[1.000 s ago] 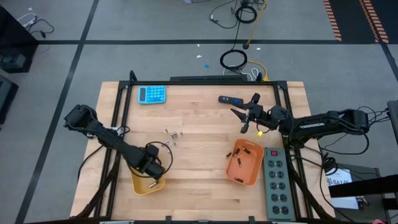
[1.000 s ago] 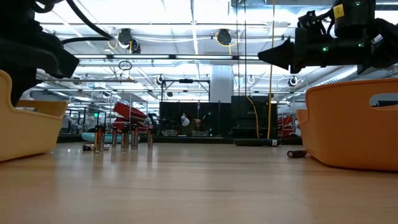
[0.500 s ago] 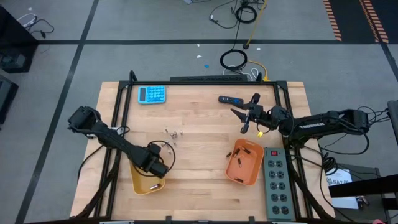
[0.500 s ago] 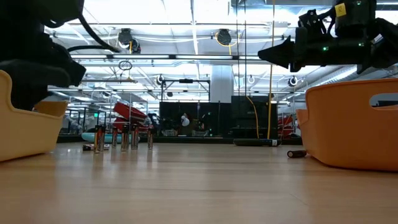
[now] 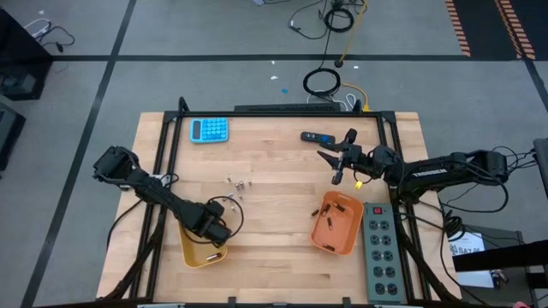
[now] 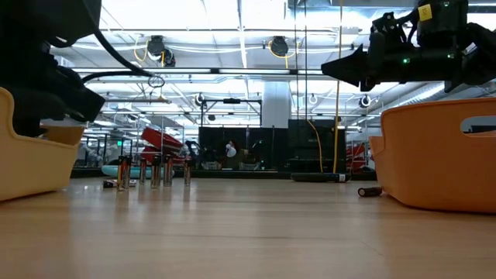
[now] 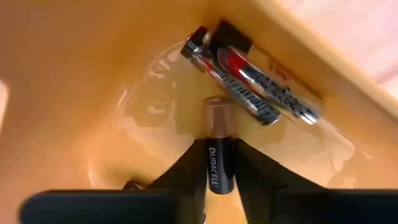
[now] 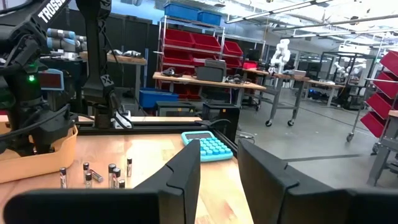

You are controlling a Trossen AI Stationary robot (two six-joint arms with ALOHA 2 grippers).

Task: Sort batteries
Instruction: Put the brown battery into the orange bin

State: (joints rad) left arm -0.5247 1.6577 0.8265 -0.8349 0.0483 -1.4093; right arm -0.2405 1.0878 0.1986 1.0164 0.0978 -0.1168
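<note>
Your left gripper is down inside the yellow tray, near the table's front left, and it has a dark battery pinched between its fingers. The jaws stand only as far apart as that cell is thick. The battery lies across the fingers, its free copper-toned end pointing toward the other batteries; you cannot tell for sure from the wrist view whether it is in contact with the tray floor. Just beyond that end lies a silvery battery, flat against the tray wall and crosswise to the held one, with a darker cell tucked behind it. So the pick-up looks like a matter of closing where you are: the held cell lies beside the silvery one, not on top of it. The loose batteries stand upright in a small cluster mid-table, well apart from both arms but nearer your left. Your right gripper hovers above the back right of the table, jaws spread and empty, beyond the orange tray, which holds a few cells; one stray battery lies on the wood just beside that tray.
</note>
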